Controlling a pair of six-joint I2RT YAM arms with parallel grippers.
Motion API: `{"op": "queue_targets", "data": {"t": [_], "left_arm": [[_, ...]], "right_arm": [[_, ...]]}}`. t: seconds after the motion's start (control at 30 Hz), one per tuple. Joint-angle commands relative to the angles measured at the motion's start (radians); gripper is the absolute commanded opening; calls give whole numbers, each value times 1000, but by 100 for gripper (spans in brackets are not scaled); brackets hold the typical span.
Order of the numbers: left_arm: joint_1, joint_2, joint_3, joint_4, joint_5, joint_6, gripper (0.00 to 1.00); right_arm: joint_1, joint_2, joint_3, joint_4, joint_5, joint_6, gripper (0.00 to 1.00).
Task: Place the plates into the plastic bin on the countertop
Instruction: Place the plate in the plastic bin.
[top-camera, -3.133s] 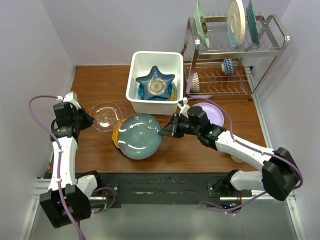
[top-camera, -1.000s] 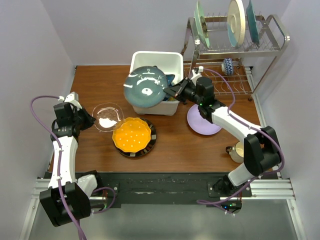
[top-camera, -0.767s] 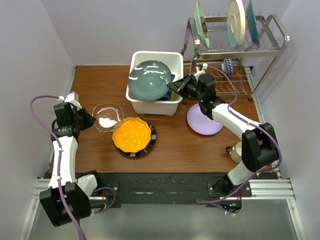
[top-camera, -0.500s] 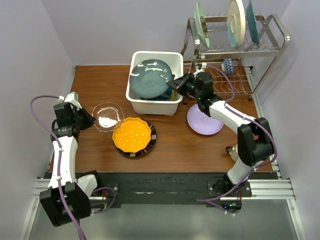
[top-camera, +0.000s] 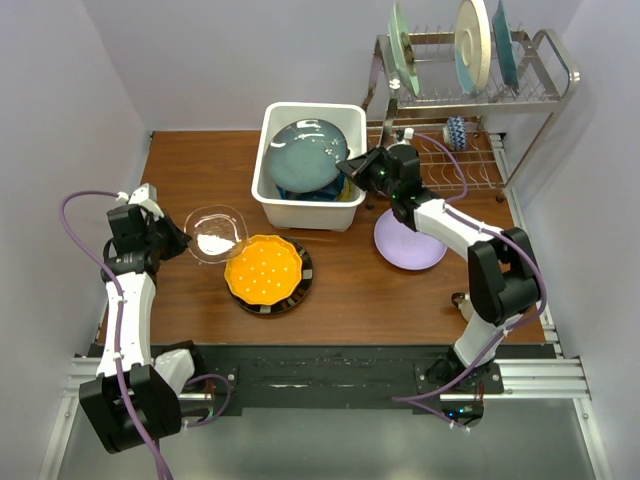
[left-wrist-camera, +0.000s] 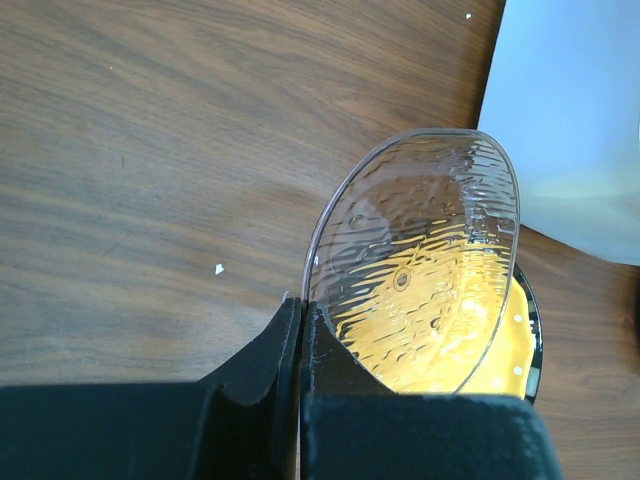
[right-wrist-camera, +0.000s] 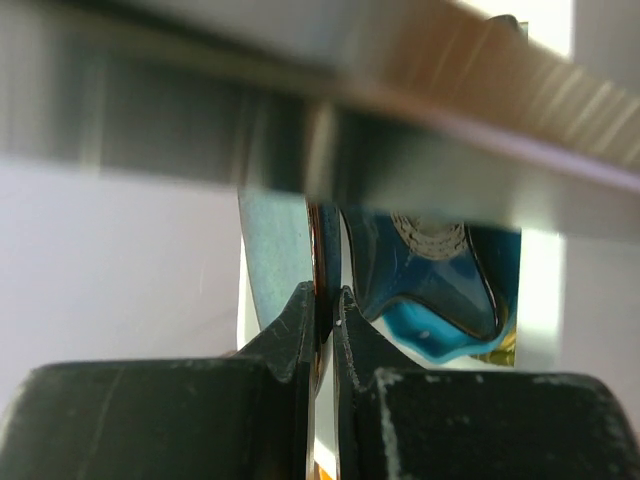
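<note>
Dark teal glazed plate (top-camera: 305, 155) tilted in white rectangular plastic bin (top-camera: 300, 212), rim pinched by R gripper (top-camera: 352, 167); L gripper (top-camera: 183, 240) clamped on clear glass plate (top-camera: 215, 233) edge.

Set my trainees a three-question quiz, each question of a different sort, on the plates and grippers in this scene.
1. True or false: the right gripper is shut on the rim of the dark teal plate.
2. Which plate does the left gripper hold? A: lilac plate. B: clear glass plate. C: blue star-shaped plate.
3. Fill in: the orange dotted plate lies on top of the ___ plate.

Key: 1 true; 2 B; 3 black-rimmed striped plate.
</note>
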Motion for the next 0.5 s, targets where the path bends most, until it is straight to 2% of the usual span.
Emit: {"op": "queue_targets", "data": {"t": [0.0,0.47], "left_arm": [[11,-8,-8,47,19,22,0],[13,-5,-11,47,22,20,0]], "right_arm": [[-2,-2,118,161,22,57,0],[-1,39,146,83,52,48,0]]}}
